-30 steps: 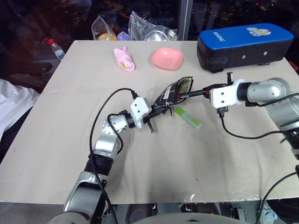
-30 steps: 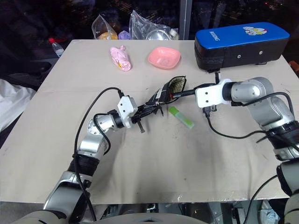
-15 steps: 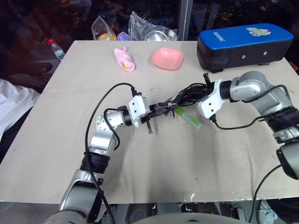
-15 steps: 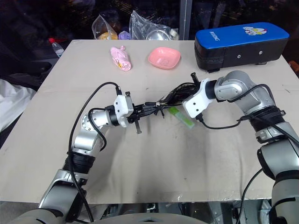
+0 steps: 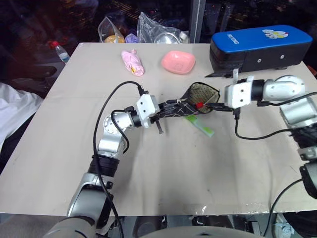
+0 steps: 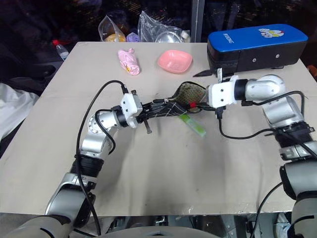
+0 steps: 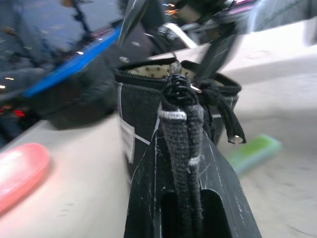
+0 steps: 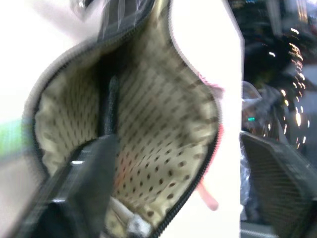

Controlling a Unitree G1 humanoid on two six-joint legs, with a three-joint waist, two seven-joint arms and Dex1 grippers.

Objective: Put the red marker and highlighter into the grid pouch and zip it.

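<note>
One grid pouch (image 5: 184,106) hangs mid-frame, pinched shut-fingered by the left gripper (image 5: 159,113), its mouth gaping toward the spread-fingered right gripper (image 5: 210,106), one red marker (image 5: 199,105) poking out, one highlighter (image 5: 200,125) lying just below on the table (image 5: 74,148), a pink bowl (image 5: 178,61) and blue-topped case (image 5: 257,47) beyond.

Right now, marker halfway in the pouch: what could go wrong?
1. The red marker still pokes out of the grid pouch; with the right hand open, it may slide out.
2. The left hand holds the pouch lifted by one end; it may sag shut.
3. The highlighter still lies on the table.
</note>
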